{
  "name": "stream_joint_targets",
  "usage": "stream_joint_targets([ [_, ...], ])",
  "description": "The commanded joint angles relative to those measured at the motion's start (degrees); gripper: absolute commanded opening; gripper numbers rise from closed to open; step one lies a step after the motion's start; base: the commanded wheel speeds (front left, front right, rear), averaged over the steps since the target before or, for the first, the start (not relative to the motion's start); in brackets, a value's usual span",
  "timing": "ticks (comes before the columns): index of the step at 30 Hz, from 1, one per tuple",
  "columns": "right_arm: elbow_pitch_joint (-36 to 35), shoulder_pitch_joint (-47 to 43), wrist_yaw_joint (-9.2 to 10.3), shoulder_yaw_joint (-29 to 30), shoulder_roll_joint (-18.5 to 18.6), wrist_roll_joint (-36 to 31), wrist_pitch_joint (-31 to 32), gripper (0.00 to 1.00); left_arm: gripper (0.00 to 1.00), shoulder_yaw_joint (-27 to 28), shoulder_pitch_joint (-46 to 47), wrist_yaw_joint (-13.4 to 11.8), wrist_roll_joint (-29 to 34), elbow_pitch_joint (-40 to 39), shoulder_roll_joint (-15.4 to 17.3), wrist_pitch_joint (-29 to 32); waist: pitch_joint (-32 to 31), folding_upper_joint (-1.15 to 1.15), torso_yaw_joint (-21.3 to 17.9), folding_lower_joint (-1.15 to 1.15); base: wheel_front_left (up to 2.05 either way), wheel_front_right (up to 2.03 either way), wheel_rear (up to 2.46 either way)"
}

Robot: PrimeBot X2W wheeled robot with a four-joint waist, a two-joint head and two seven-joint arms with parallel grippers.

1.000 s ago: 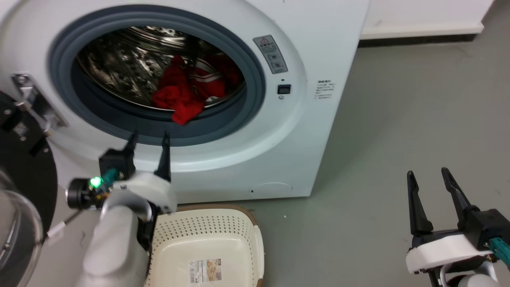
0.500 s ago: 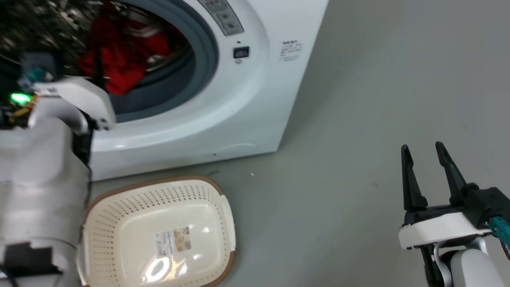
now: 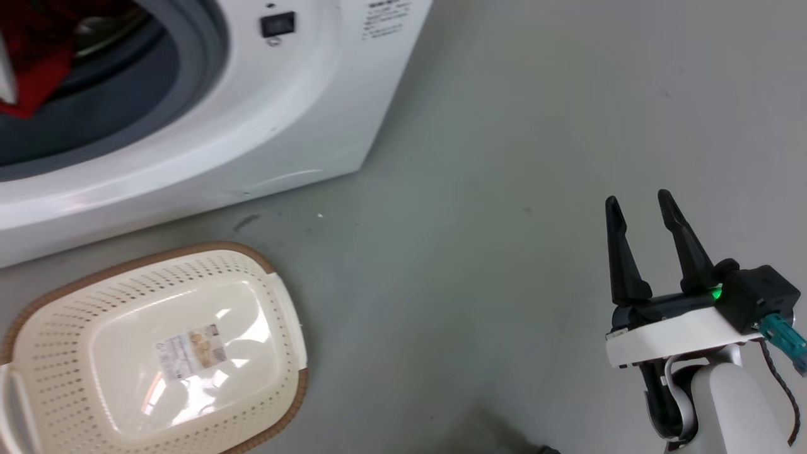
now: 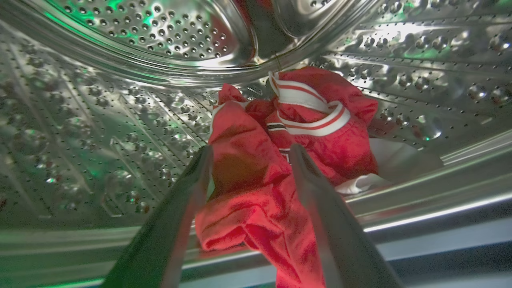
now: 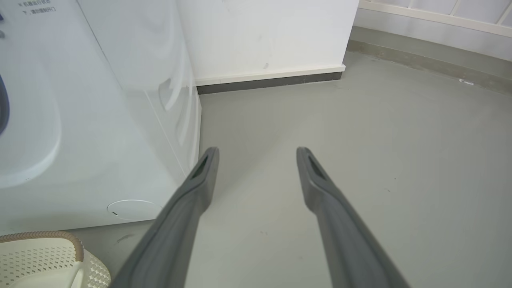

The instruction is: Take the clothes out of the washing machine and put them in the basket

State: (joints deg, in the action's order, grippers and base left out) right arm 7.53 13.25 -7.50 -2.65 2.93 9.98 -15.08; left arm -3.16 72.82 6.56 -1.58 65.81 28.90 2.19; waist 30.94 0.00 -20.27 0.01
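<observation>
Washing machine (image 3: 284, 113) standing at upper left of head view, porthole open. Grey floor (image 3: 504, 157) stretching beside it. Steel drum (image 4: 120, 120) surrounding left gripper (image 4: 251, 149).

Basket (image 3: 63, 334) sitting on floor just before machine, paper label (image 3: 192, 353) showing on its bottom.

Clothes (image 4: 248, 192) lying heaped in drum, striped piece (image 4: 316, 120) behind plain one, plain one's front edge hanging over drum lip.

Left gripper's jaws standing spread, straddling plain red garment; contact unclear.

Right gripper (image 3: 638, 197) hovering over floor, well apart from basket, jaws parted, empty.
</observation>
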Motion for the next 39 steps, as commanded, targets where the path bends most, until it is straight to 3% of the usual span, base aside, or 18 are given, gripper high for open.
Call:
stream_joint_targets([
  [1,-0.4,1.4,0.02,-0.5,-0.1,0.7,-0.1,1.0,1.0,-0.5,2.0,0.3,0.6,0.5,1.0,1.8,2.9,0.0,-2.8,-0.01,0.0,0.0,0.0],
  [10,-0.8,1.9,0.02,-2.4,-0.1,3.2,-0.1,1.0,1.0,-3.8,10.4,0.8,1.1,4.1,5.0,18.1,6.8,0.0,-4.6,-0.01,0.0,0.0,0.0],
  [18,-0.6,2.4,0.02,-2.8,-0.1,3.9,-0.1,1.0,1.0,-4.8,11.4,0.8,-0.3,6.6,4.7,31.5,7.8,0.0,-4.8,-0.01,0.0,0.0,0.0],
  [19,-0.6,2.5,0.02,-2.8,-0.1,4.0,-0.1,1.0,0.62,-4.5,11.4,0.7,-1.0,6.8,4.5,33.1,7.9,0.0,-4.9,-0.01,0.0,0.0,0.0],
  [20,-0.7,2.4,0.02,-2.9,-0.1,4.0,-0.1,1.0,0.4,-4.3,11.1,0.8,-1.3,7.2,4.2,35.1,8.0,0.0,-5.0,-0.01,0.0,0.0,0.0],
  [21,-0.7,2.4,0.02,-2.9,-0.1,4.0,-0.1,1.0,0.06,-4.2,11.0,0.8,-1.7,7.4,4.0,36.6,8.0,0.0,-5.0,-0.01,0.0,0.0,0.0],
  [22,-0.8,2.4,0.02,-2.8,-0.1,4.0,-0.1,1.0,0.0,-4.1,11.1,0.8,-1.9,7.4,4.2,37.3,8.1,0.0,-5.1,-0.01,0.0,0.0,0.0],
  [29,-0.9,2.2,0.02,-2.2,-0.1,4.2,-0.1,1.0,0.0,-4.7,11.1,-0.8,-1.8,3.3,5.9,34.8,8.2,0.0,-5.6,-0.01,0.0,0.0,0.0],
  [39,-1.6,2.4,0.02,-1.0,-0.1,2.7,-0.1,1.0,0.0,-4.4,6.6,-3.7,-3.3,-4.7,4.7,21.3,5.0,0.0,-3.7,-0.01,0.0,0.0,0.0],
])
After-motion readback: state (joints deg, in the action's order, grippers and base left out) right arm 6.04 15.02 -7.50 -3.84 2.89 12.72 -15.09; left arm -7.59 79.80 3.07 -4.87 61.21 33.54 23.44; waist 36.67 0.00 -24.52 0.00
